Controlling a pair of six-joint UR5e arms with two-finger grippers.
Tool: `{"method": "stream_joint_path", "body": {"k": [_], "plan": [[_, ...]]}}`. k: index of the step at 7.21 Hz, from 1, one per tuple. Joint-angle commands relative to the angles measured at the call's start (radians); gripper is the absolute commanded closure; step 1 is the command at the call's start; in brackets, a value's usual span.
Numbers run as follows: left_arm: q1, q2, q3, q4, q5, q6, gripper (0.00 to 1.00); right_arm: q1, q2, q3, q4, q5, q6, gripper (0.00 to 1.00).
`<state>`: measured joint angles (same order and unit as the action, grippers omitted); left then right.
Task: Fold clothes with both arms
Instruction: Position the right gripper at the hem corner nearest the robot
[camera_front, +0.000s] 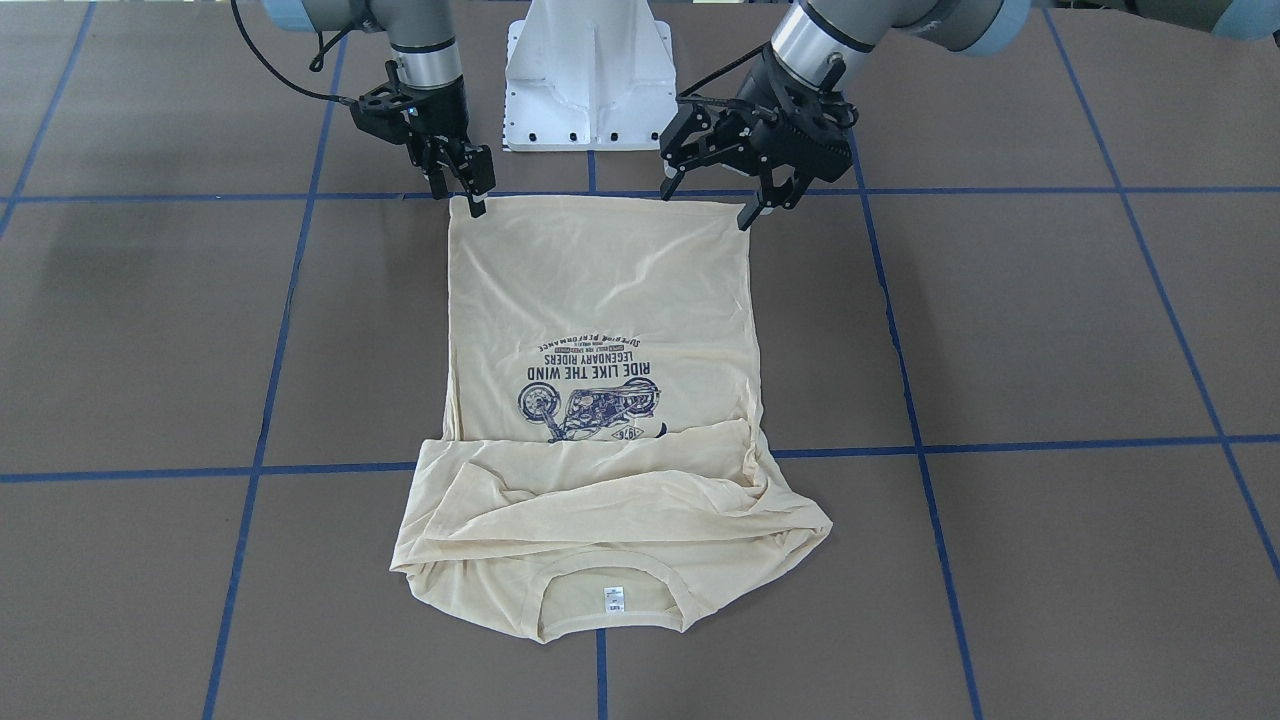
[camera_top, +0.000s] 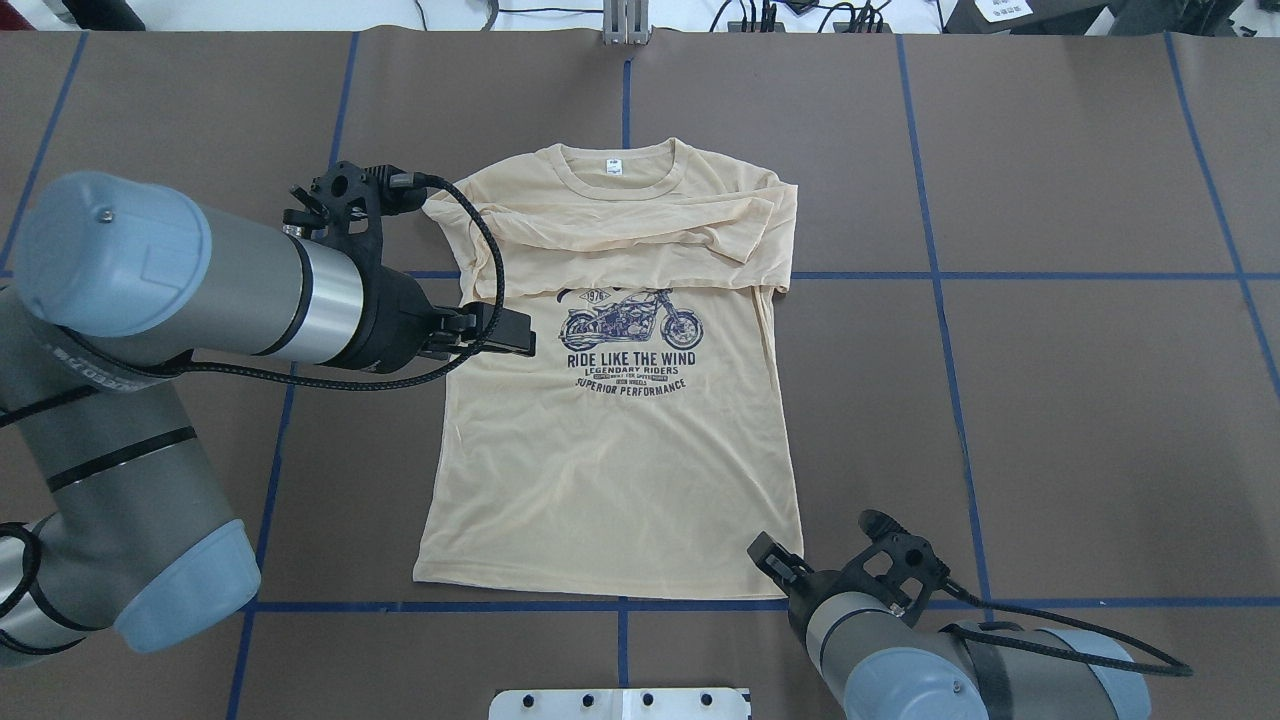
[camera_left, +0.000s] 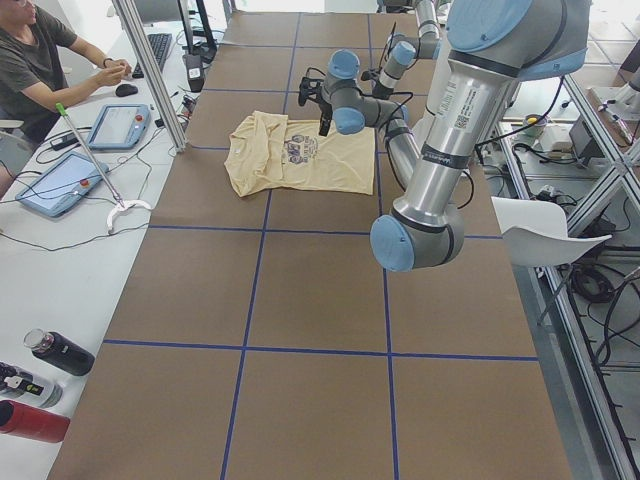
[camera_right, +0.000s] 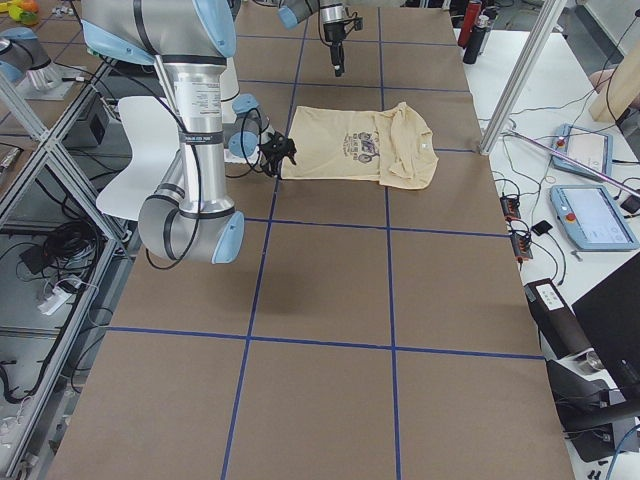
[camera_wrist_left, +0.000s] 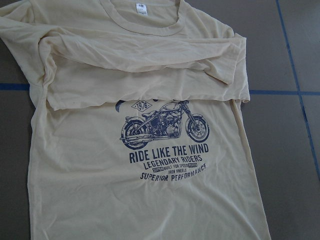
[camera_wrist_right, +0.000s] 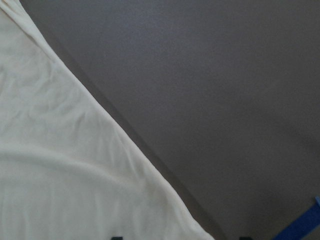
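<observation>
**A:** Where's the shirt, and what's it lying on?

**B:** The shirt (camera_front: 600, 290) lies flat, print up, on the table (camera_front: 1050, 320). The table is a matte brown sheet ruled into big squares by blue tape (camera_front: 1000, 190). The hem is nearest the robot's base and the collar is on the far side.

**A:** What's the cloth like?

**B:** It's thin, soft and pale cream-yellow, with fine ripples across it. The body makes a long rectangle with a straight hem. Both sleeves (camera_top: 640, 225) are folded across the chest in a crumpled band that covers the top of the navy motorcycle print (camera_top: 630, 345). The collar (camera_wrist_left: 142, 25) is a round, flat band with a small white label (camera_front: 613, 598) inside it.

**A:** And the claws?

**B:** The right claw (camera_front: 460, 198) sits low at the hem corner on its side. Its black fingers are parted and nothing is pinched. Its wrist view shows the shirt's edge running diagonally over bare table. I can't tell whether a tip touches the cloth.

**A:** The left one?

**B:** The left claw (camera_front: 706, 207) hangs well above the table, jaws spread and empty. Its wrist view takes in the shirt from the collar to below the print.
</observation>
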<state>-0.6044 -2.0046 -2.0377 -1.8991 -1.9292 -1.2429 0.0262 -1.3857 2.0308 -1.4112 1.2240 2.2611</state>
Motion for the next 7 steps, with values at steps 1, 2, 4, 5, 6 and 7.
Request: {"method": "stream_joint_path", "body": {"k": [1,2,4,5,6,7], "plan": [[0.000,0.000,0.002,0.000,-0.001,-0.001,0.02,-0.006,-0.001,-0.003,0.000,0.000,0.000,0.18],[0.000,0.000,0.004,-0.002,-0.001,-0.001,0.02,-0.006,0.001,-0.003,0.000,0.000,0.000,0.29],[0.000,0.000,0.004,-0.002,-0.001,-0.001,0.02,-0.008,0.001,-0.003,0.000,-0.001,0.000,0.55],[0.000,0.000,0.005,-0.002,-0.001,-0.001,0.02,-0.008,-0.001,-0.003,0.000,-0.001,0.000,0.83],[0.000,0.000,0.005,-0.002,-0.001,-0.001,0.02,-0.008,-0.001,0.002,0.000,0.000,0.000,1.00],[0.000,0.000,0.005,-0.002,-0.001,-0.001,0.02,-0.006,-0.006,0.005,0.000,-0.001,0.000,1.00]]}}
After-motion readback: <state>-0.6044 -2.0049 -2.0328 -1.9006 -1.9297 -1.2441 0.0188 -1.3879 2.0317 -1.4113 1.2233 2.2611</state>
